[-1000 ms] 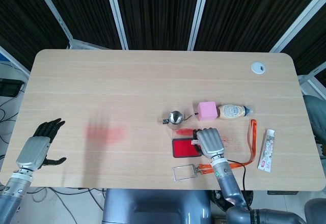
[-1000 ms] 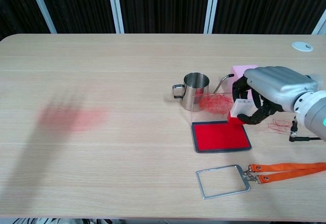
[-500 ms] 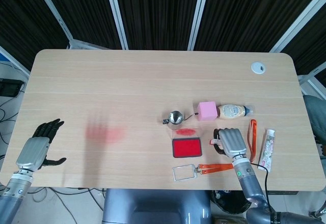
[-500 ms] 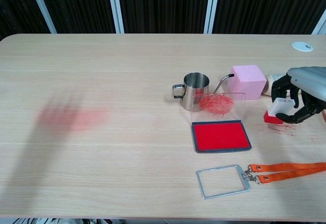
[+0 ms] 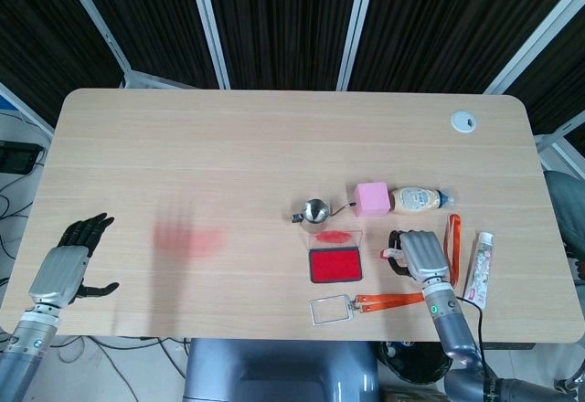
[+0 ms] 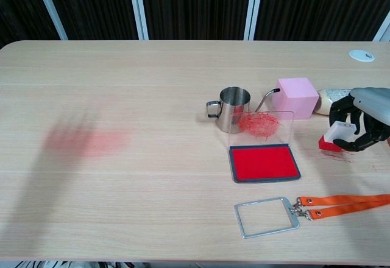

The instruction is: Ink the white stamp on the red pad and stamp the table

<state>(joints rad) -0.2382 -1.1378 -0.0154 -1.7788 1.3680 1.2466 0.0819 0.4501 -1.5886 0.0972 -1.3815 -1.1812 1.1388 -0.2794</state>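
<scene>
A light wood-grain table (image 5: 238, 155) with rounded corners stood before a wall of dark ribbed panels (image 5: 274, 18) divided by slanting white metal bars (image 5: 207, 23). A white round grommet (image 5: 463, 122) sat near its far corner, and cables (image 5: 14, 196) trailed over the grey floor beside it.

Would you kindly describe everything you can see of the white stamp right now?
The white stamp is a small block with a white upper body and a red base, looking like plastic. It is tilted, its red base down at the table surface, to the right of the red ink pad and clear of it. The right hand holds it, dark fingers gripping its sides. Faint red marks show on the wood just beside its base.
</scene>
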